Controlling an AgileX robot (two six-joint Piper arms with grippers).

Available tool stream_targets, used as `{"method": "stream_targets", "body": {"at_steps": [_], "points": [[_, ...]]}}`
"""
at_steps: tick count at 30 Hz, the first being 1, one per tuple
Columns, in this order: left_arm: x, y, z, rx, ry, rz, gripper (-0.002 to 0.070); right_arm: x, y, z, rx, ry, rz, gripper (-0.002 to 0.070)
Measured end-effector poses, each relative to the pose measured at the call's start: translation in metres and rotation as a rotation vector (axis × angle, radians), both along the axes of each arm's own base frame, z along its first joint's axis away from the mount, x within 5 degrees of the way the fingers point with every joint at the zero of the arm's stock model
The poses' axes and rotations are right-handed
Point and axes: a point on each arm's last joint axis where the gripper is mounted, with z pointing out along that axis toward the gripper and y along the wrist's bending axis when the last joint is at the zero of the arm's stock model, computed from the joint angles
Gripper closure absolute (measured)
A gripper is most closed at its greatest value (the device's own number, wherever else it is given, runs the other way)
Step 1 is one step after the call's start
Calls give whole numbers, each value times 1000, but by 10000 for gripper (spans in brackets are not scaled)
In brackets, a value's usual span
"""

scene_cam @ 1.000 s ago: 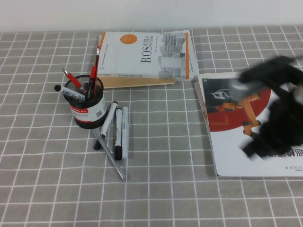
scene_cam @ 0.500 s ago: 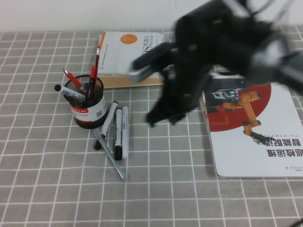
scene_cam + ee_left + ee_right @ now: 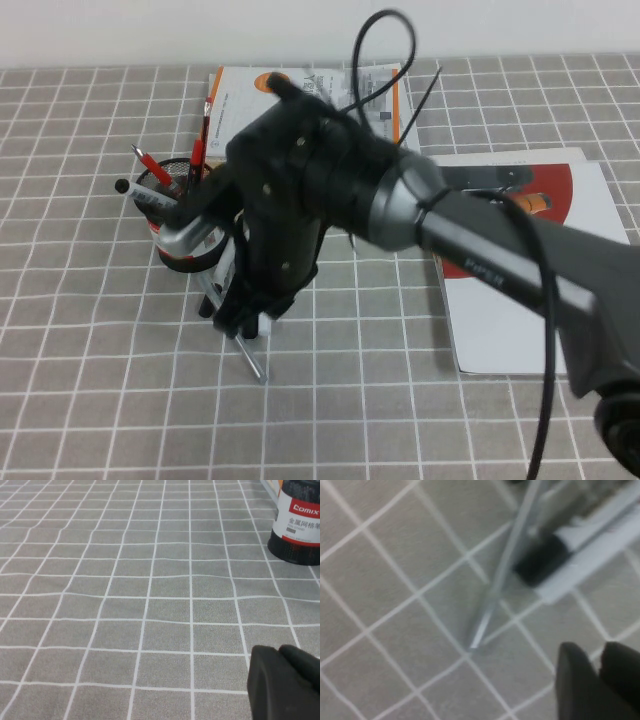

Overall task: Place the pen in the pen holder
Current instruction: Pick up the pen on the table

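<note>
Silver-grey and very thin, the pen [image 3: 252, 362] is laid flat on the cloth [image 3: 100, 400] at lower left of centre in the high view, its middle partly hidden under the right gripper [image 3: 243, 318]. It lies among the markers [image 3: 580, 540], so a pick is judged best made at the free tip, where nothing crowds it. In the right wrist view the pen [image 3: 502, 570] runs diagonally, its tip bare on the cloth and its upper length just beside a black marker cap.

The holder [image 3: 185, 250] stands upright at left of centre, near the pen, with red pens [image 3: 200, 140] leaning out of it; the short transfer is presumably why the arm is brought in from this side. The holder [image 3: 300, 525] also appears at upper right of the left wrist view.

The right arm is stretched from the lower right corner across the magazine [image 3: 520, 320] towards the centre, the wrist pitched steeply down. Its fingers [image 3: 580, 685] appear as two dark pads with only a narrow gap; nothing is held, and whether they count as open cannot be told.

The left gripper [image 3: 285, 682] is parked low over bare cloth, well apart from the pen. Its jaws are shut on nothing.
</note>
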Motion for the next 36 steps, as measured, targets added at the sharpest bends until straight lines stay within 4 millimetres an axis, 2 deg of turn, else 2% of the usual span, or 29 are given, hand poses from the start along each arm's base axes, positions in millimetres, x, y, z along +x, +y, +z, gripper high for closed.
{"method": "stream_targets", "body": {"at_steps": [4,8,18,21,27,36], "points": [[0,0,0,0,0,0,680,-4,8,-8,-9,12,32,461],[0,0,0,0,0,0,680,-3,17,-14,12,-7,47,398],[0,0,0,0,0,0,680,-4,46,-49,34,-24,90,386],[0,0,0,0,0,0,680,-2,51,-51,58,-56,76,386],[0,0,0,0,0,0,680,9,48,-52,33,-158,14,386],[0,0,0,0,0,0,680,9,51,-54,65,-161,9,386]]}}
